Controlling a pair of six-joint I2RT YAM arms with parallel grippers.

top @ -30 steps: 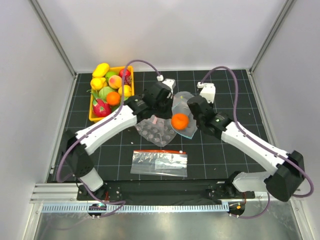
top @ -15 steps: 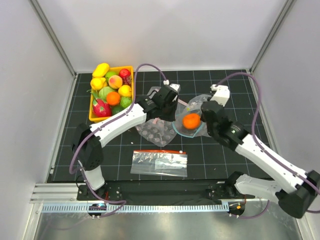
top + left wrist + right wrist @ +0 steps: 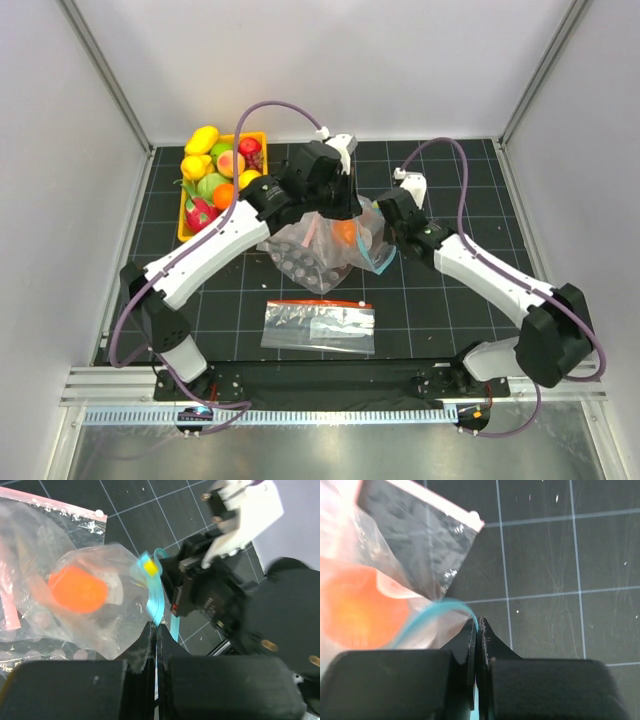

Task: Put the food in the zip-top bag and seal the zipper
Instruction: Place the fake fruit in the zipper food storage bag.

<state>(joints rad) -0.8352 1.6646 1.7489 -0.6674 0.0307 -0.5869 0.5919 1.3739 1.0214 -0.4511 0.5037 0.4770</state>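
The clear zip-top bag [image 3: 355, 235] hangs between my two grippers above the mat, with an orange fruit [image 3: 346, 231] inside. The fruit also shows in the left wrist view [image 3: 77, 588] and in the right wrist view [image 3: 355, 610]. My left gripper [image 3: 155, 625] is shut on the teal zipper [image 3: 156, 605]. My right gripper [image 3: 478, 622] is shut on the same teal zipper [image 3: 440, 609] at another spot. In the top view the left gripper [image 3: 335, 200] and right gripper [image 3: 385, 228] are close together over the bag.
A yellow tray [image 3: 186, 232] of several toy fruits stands at the back left. A dotted clear bag with a pink strip [image 3: 305, 262] lies under the held bag. A flat bag with a red-orange strip [image 3: 318, 325] lies near the front.
The left gripper moved up and the right gripper moved down with the bag. The bag now hangs at a slant between them, and the orange sits more hidden beneath the left wrist.
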